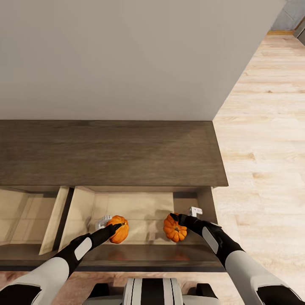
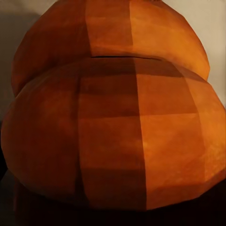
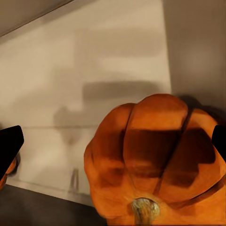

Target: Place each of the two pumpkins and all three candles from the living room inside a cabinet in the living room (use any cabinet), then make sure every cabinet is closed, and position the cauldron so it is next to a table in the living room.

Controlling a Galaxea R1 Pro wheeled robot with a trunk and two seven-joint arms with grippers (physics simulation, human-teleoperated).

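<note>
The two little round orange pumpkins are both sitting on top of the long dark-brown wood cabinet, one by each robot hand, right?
Not quite. The two small round orange pumpkins are down inside the open tan-lined drawer of the long dark-brown wood cabinet, not on top. One is by the left gripper, one by the right gripper. The head view shows it.

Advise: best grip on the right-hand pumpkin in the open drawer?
Take the right pumpkin across its round ribbed sides, coming from above through the open top of the drawer. It sits low inside, near the drawer's right wall, so a sideways approach looks blocked. The stub stem is probably too small to grip.
</note>
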